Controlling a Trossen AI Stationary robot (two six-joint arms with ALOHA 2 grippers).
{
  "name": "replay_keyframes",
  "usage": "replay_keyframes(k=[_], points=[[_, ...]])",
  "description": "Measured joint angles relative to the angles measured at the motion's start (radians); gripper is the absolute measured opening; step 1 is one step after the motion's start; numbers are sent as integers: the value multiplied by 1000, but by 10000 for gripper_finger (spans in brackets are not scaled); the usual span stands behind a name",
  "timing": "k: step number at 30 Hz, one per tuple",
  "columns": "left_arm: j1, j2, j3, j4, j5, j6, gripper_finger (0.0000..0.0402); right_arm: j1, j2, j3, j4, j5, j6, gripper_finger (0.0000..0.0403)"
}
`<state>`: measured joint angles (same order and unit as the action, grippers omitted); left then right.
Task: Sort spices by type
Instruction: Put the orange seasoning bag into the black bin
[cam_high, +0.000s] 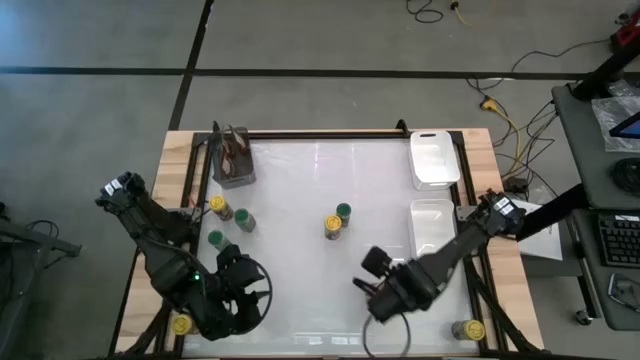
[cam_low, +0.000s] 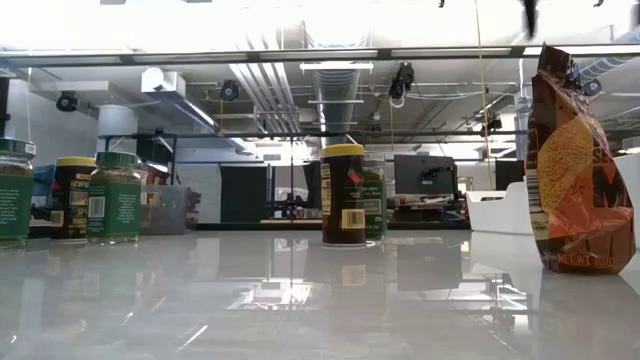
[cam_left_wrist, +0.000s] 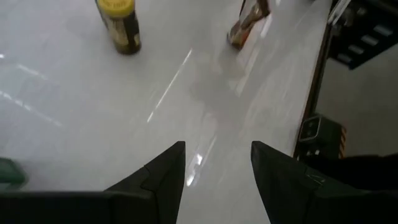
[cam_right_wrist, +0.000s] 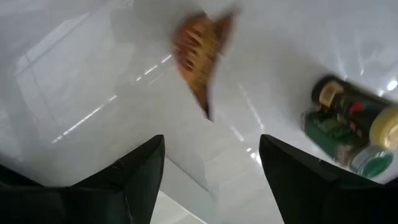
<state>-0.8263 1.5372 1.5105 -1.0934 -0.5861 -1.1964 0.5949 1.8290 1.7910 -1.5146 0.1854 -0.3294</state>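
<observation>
You are looking at two grippers both hovering well above the near half of the table, neither pinching anything. The right gripper (cam_high: 372, 290) is showing its fingers spread with bare tabletop between them, and the left gripper (cam_high: 245, 290) is likewise standing parted over bare white surface. The relation that matters: the centre pair of jars, a yellow-lidded jar (cam_high: 333, 227) touching a green-lidded jar (cam_high: 343, 212), is sitting ahead of the right gripper and a little toward the left arm's side, upright, long axes vertical. The right gripper looks the nearer of the two to that pair, but I judge the orange packet its likely pick. Ahead of the left gripper, three more jars (cam_high: 230, 218) are clustering near the grey cup of sticks (cam_high: 232, 160). An orange packet (cam_low: 575, 170) is standing just ahead of the right gripper. The white trays (cam_high: 435, 160) are lying beyond the right arm.
</observation>
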Motion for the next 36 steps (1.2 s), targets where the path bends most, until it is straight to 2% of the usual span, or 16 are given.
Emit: replay_keyframes(k=[7, 12, 14, 18, 20, 31, 36], points=[[-6, 0, 0, 1, -18, -1, 167, -89, -1, -64, 99, -9, -97, 222], [-11, 0, 0, -9, -18, 0, 167, -153, -8, -82, 103, -12, -29, 205], [-14, 0, 0, -21, -17, -1, 167, -177, -17, -89, 101, -57, 4, 196], [-19, 0, 0, -50, -17, -27, 167, -239, -36, -147, 140, -288, 114, 170], [-25, 0, 0, -59, -17, -47, 167, -272, -57, -199, 170, -345, 139, 154], [-88, 0, 0, -76, -15, -160, 167, -371, -174, -491, 458, -356, 259, 69], [-89, 0, 0, -89, -16, -178, 167, -367, -165, -565, 572, -464, 302, 35]])
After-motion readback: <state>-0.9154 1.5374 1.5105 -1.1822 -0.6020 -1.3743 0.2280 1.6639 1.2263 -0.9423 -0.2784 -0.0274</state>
